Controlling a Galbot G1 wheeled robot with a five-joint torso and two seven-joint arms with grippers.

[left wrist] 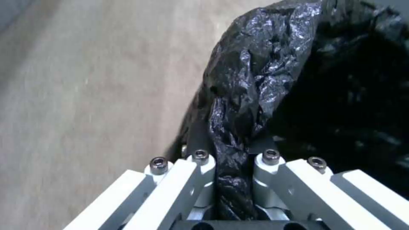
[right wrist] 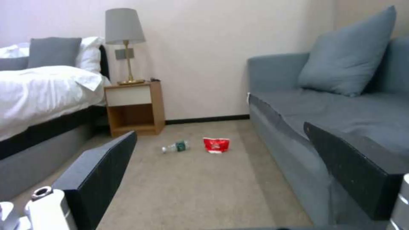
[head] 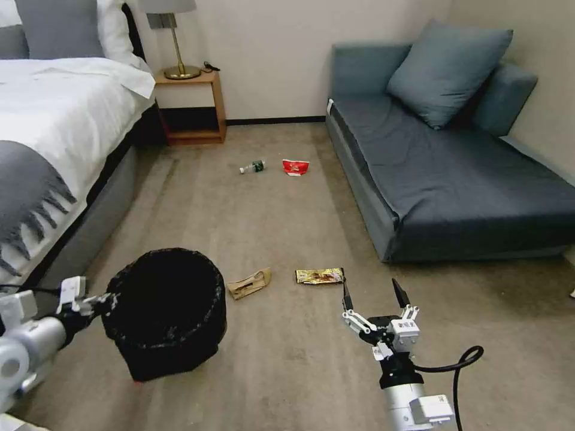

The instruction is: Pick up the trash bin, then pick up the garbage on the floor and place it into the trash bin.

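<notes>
Black-lined trash bin (head: 165,311) hangs pinched at its rim by left pincer (head: 99,302); right pincer (head: 372,293) gapes empty.

Bin (head: 165,311) left; bag (head: 248,283), wrapper (head: 319,276) right.

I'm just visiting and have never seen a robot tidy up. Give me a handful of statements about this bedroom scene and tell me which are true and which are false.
1. The left gripper is clamped on the rim of the trash bin. True.
2. The right gripper is holding the gold wrapper. False: its fingers are open and empty, and the wrapper lies on the carpet just ahead of it.
3. The plastic bottle and the red packet lie side by side, far from the robot, between the bed and the sofa. True.
4. The brown paper bag is already inside the bin. False: it lies on the floor beside the bin.
5. A lamp stands on the sofa. False: it stands on the bedside table.
</notes>
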